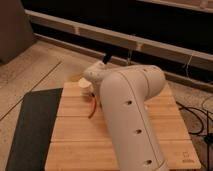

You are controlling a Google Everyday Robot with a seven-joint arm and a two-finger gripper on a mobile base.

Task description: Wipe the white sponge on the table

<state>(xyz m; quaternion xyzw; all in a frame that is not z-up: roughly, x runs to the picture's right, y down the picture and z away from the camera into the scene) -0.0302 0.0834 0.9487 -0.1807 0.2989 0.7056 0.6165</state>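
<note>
no readable text, illegible mark [187, 154] on table [75, 131]

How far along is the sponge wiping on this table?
Done: the arm is bent over the far-left corner of the table. In hand: the hand, shut, is hidden under the arm there, where a pale sponge-like patch shows. Left: most of the table lies beyond that corner.

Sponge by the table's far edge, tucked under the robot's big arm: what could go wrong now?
1. The white sponge sits close to the far edge of the table, so a wipe that way might push it off.
2. The claw is shut, low beside the sponge and mostly hidden behind the arm, so a slip could go unseen.
3. A thin orange strip hangs onto the wood there and might snag or drag.
</note>
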